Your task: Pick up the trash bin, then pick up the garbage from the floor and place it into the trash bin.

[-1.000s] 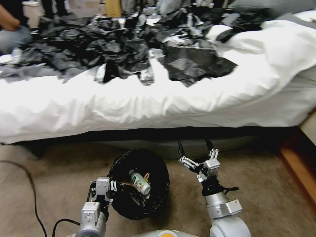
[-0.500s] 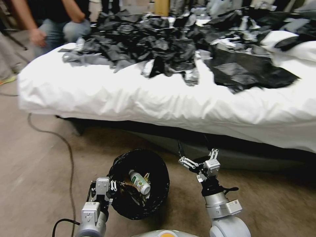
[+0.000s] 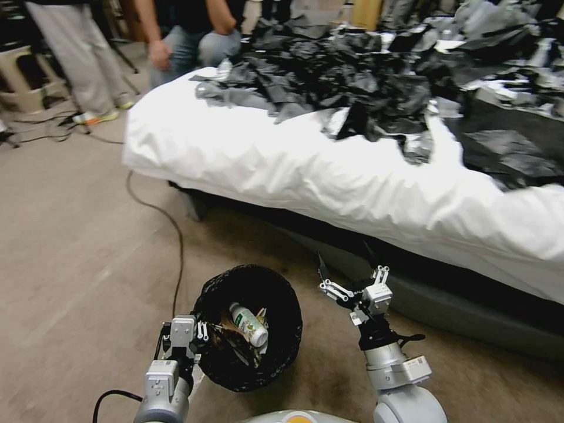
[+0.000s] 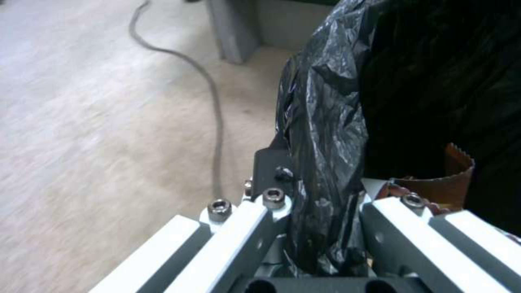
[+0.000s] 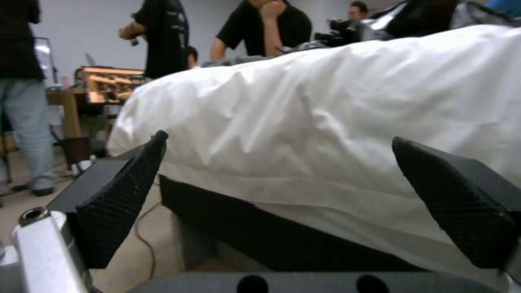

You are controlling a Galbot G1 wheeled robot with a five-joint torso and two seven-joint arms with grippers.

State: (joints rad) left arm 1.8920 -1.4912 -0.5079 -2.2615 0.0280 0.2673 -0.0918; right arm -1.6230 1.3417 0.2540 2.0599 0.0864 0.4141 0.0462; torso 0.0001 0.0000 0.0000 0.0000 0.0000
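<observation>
We saw one trash bin (image 3: 249, 329), round and lined with a crinkly black plastic bag (image 4: 325, 134) whose glossy folds turned over the rim. It hung above the beige floor (image 3: 76, 235), directly before the robot and near the foot corner of the bed (image 3: 329, 176). Our left gripper (image 3: 197, 338) was clamped on the near-left rim; in the left wrist view one dark finger (image 4: 271, 165) pressed against the outside of the bag while the bag's fold ran down between the white linkages. Inside the bin we counted one small white bottle with a green label (image 3: 249, 324) lying on its side, and one brown piece with a saw-toothed edge (image 4: 453, 185) beside it; other bits beneath were too dark for us to tell apart. Our right gripper (image 3: 346, 271) was held just to the right of the bin, not touching it, its two black textured fingers (image 5: 117, 203) spread wide apart with nothing between them, pointing towards the bed's white sheet. On top of the bed lay a heap of crumpled black plastic bags (image 3: 376, 82), too many to count. One dark cable (image 3: 167, 220) trailed across the floor on the left of the bin.
</observation>
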